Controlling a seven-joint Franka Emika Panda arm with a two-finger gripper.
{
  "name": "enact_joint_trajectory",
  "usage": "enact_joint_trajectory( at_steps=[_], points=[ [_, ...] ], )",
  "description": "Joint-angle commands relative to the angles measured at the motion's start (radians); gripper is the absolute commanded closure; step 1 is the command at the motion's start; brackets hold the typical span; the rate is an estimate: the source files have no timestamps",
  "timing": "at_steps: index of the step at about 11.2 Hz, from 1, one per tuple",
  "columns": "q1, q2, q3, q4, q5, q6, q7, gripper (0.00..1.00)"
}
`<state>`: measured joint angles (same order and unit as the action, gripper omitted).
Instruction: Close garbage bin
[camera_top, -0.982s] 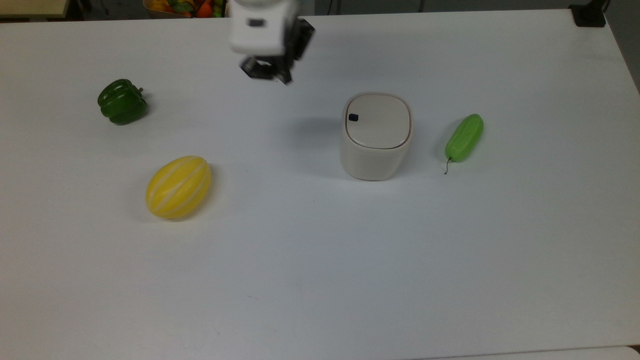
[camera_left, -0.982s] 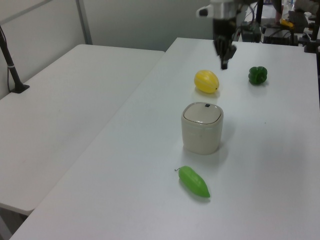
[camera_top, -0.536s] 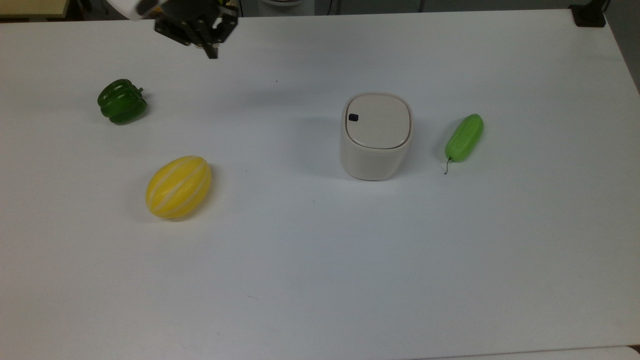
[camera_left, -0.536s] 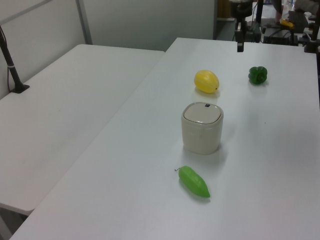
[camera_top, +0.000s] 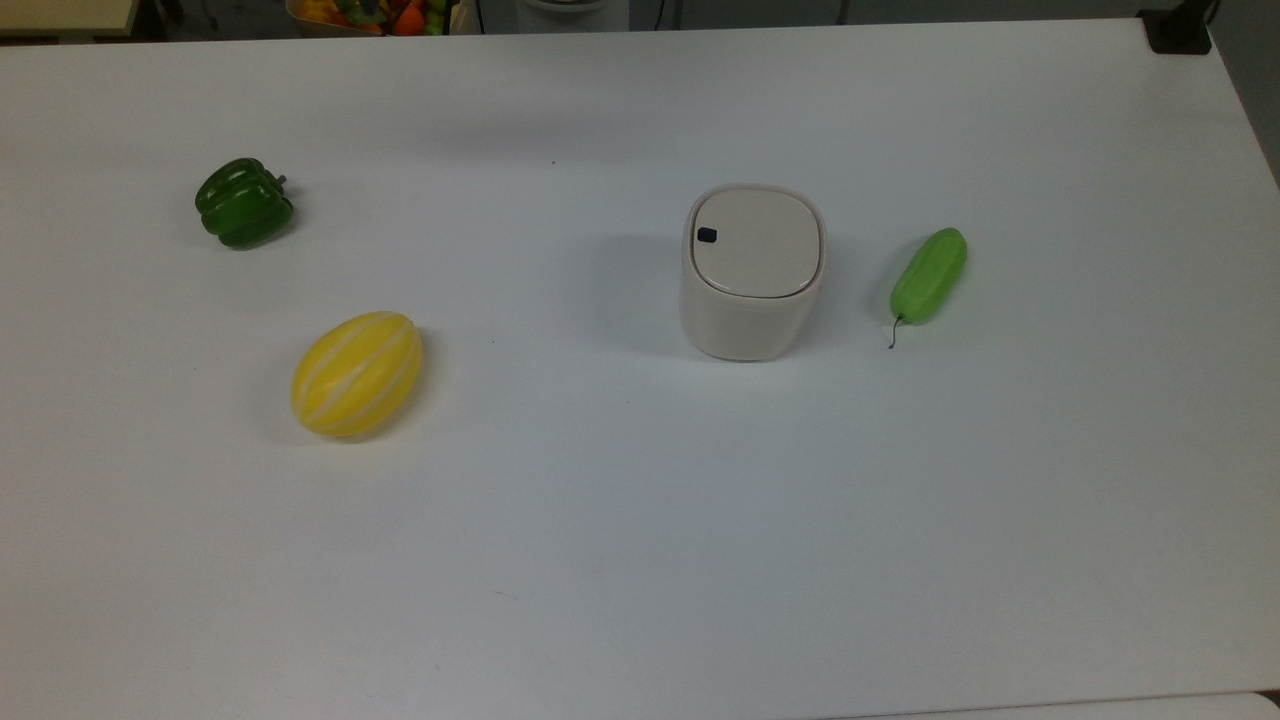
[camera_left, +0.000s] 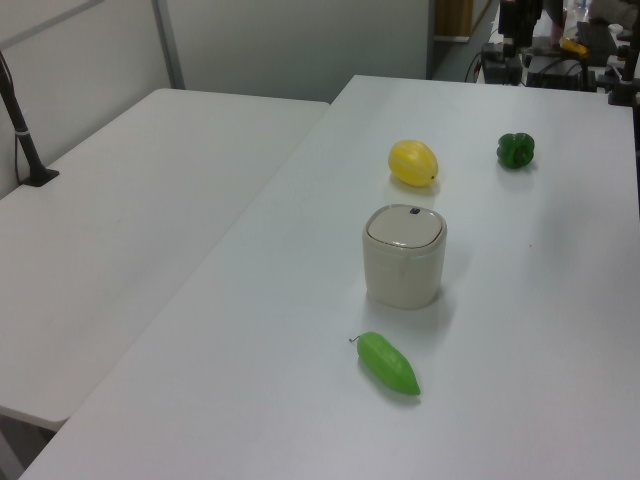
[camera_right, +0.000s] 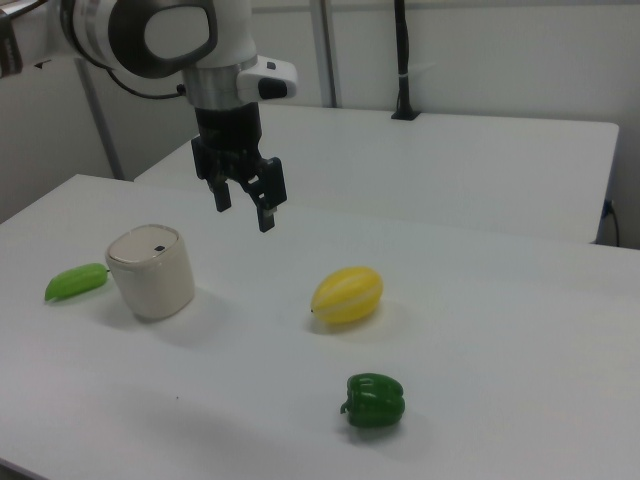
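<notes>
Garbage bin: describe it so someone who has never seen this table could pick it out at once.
On the white table, look in the top view's right half, just left of the light green pod-shaped vegetable. The garbage bin is the cream rounded-square tub, the one item that isn't produce, with a flat lid lying shut and a small black button at its rim.

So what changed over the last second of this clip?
The end effector moved away from above the table: in the top view it slid from near the bin toward the top view's left and out past the top edge. It held nothing. The garbage bin stayed shut and in place, as did the yellow melon, green pepper and cucumber.
</notes>
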<state>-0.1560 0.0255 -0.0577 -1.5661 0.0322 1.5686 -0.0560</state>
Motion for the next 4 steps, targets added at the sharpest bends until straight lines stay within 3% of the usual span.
enact_joint_trajectory(
  at_steps=[1,4],
  points=[
    [0.012,-0.027,0.004,-0.041,-0.025,-0.007,0.027,0.00],
    [0.003,-0.041,0.001,-0.043,-0.025,-0.010,0.056,0.00]
  ],
)
